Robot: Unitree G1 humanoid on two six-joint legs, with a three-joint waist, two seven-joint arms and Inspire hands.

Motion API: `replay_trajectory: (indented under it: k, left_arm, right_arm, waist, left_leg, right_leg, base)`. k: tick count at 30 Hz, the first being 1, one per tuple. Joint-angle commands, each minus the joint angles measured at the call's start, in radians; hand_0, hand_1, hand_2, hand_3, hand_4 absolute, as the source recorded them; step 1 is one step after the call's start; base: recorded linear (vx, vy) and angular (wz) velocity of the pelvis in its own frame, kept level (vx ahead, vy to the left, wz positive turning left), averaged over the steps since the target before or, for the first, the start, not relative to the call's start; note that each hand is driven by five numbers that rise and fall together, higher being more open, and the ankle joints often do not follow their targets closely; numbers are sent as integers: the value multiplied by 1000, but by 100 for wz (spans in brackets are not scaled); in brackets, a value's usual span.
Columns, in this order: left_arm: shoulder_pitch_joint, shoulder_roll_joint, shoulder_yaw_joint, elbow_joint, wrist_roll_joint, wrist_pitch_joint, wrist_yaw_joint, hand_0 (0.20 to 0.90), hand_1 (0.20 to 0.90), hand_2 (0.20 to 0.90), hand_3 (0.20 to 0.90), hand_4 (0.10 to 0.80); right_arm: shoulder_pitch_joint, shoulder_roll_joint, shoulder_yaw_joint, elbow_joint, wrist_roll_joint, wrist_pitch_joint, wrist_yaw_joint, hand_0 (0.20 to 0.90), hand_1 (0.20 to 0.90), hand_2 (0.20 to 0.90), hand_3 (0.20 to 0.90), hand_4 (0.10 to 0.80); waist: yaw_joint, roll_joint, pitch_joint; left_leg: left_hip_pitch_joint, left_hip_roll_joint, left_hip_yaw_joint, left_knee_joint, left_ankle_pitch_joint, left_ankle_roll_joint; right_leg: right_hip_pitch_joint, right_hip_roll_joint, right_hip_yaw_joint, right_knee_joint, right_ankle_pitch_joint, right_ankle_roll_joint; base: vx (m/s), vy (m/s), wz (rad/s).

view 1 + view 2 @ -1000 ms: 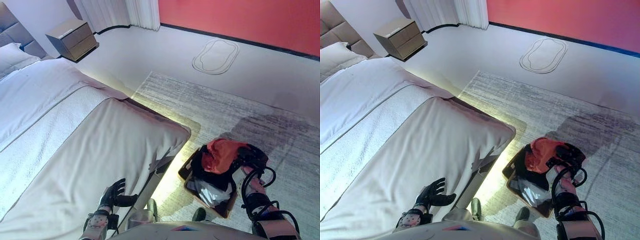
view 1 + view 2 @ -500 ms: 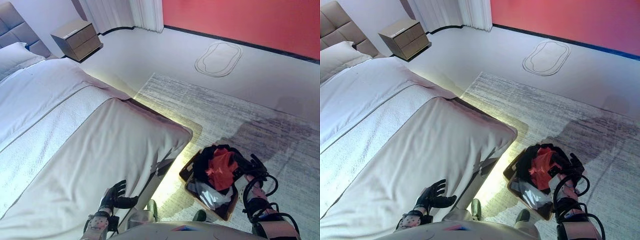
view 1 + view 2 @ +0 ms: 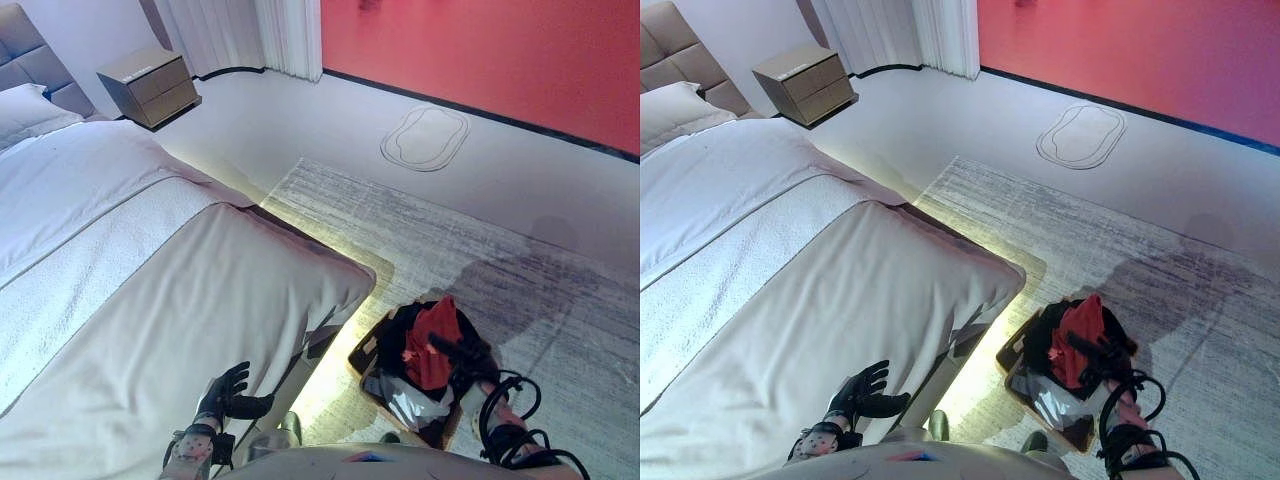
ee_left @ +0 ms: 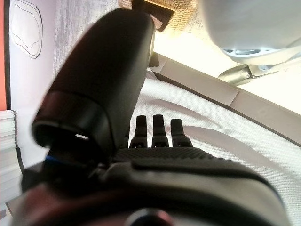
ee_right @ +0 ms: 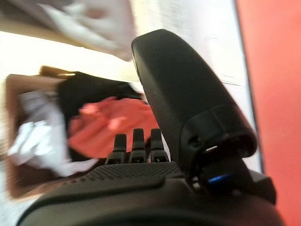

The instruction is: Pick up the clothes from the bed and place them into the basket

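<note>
A brown basket [image 3: 358,360] stands on the rug by the bed's foot corner. A red garment [image 3: 432,342] lies on top in it, over black [image 3: 395,345] and white [image 3: 400,408] clothes. My right hand [image 3: 460,362] is over the basket's near right side, beside the red garment, fingers straight and holding nothing. In the right wrist view the red garment [image 5: 106,125] shows past the straight fingers [image 5: 134,143]. My left hand [image 3: 226,392] is open, held above the bed's pale cover [image 3: 170,310] near its edge. No loose clothes show on the bed.
A pillow [image 3: 25,105] lies at the bed's head. A bedside table [image 3: 140,85] and curtains [image 3: 250,35] stand at the back left. A grey rug [image 3: 480,240] runs to the right of the bed, with an oval mark [image 3: 424,138] on the floor beyond it.
My right hand held the red garment above the basket, then let it go. The garment now lies in the basket and the hand has drawn back open. The camera shifted slightly.
</note>
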State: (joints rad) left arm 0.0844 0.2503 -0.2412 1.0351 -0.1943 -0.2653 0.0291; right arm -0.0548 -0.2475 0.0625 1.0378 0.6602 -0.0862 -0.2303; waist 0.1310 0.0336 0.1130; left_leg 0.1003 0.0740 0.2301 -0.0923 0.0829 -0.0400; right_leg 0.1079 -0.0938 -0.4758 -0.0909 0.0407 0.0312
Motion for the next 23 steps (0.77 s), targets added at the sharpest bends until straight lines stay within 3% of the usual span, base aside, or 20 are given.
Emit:
replay_trajectory:
  k: [1, 6, 9, 23]
  left_arm:
    - [-47, 23, 10, 30, 18, -58, -23, 900, 900, 900, 900, 800]
    - [-69, 5, 6, 80, 11, -48, -92, 900, 900, 900, 900, 800]
    - [-79, -6, 18, 114, -13, -45, -118, 900, 900, 900, 900, 800]
    - [-104, -15, 27, 178, -51, -21, -154, 900, 900, 900, 900, 800]
  right_arm:
    - [-10, -4, 36, 52, -149, -59, 20, 900, 900, 900, 900, 800]
    - [32, 18, 81, 180, -334, -45, 54, 900, 900, 900, 900, 800]
    - [59, 28, 76, 240, -308, -4, 51, 900, 900, 900, 900, 800]
    - [66, 46, 64, 249, -335, -43, 99, 900, 900, 900, 900, 800]
  waist:
    - [-10, -23, -20]
    - [-30, -27, -15]
    - [-46, -33, -16]
    - [-87, -43, -27]
  left_leg:
    - [-42, -9, -26, 5, -41, -25]
    - [-37, -10, -19, 5, -49, -17]
    - [-25, -10, -15, 5, -57, -13]
    - [-2, 4, 9, 5, -63, -12]
  right_leg:
    - [27, -60, 35, 59, -21, 71]
    - [21, -56, 52, 68, -26, 72]
    - [26, -49, 67, 67, -27, 73]
    - [19, -35, 113, 79, -36, 76]
  base:
    - [-15, 12, -4]
    - [-31, 21, -8]
    - [5, 11, -10]
    - [6, 14, -12]
